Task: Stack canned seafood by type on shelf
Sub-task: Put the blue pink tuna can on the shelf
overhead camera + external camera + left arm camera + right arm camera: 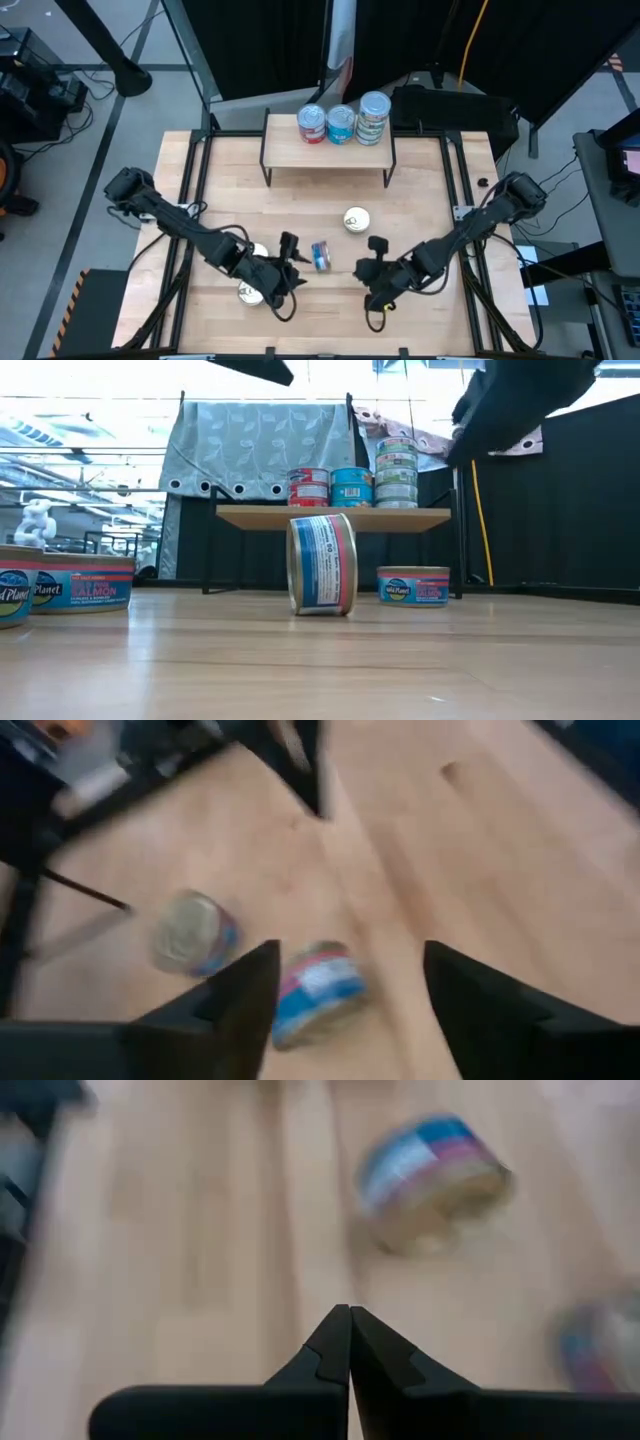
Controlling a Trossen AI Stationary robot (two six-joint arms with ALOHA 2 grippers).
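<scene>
Shelf [290, 150] at the table's far edge holds three tin stacks [343, 122]. Left: tipped tin [321, 256] mid-table on its rim, flat tin [356, 219] near it, two at the near-left. Left gripper [292, 262] spread beside the tipped tin; right gripper [372, 270] pressed together, empty.

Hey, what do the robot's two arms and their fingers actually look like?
Both arms are dark, nearly black, built of slim jointed segments with bulkier housings at the table's edges. The left gripper and right gripper each carry two black fingers, flat and wedge-shaped, tapering to points. A small yellow mark is visible on the right gripper.
</scene>
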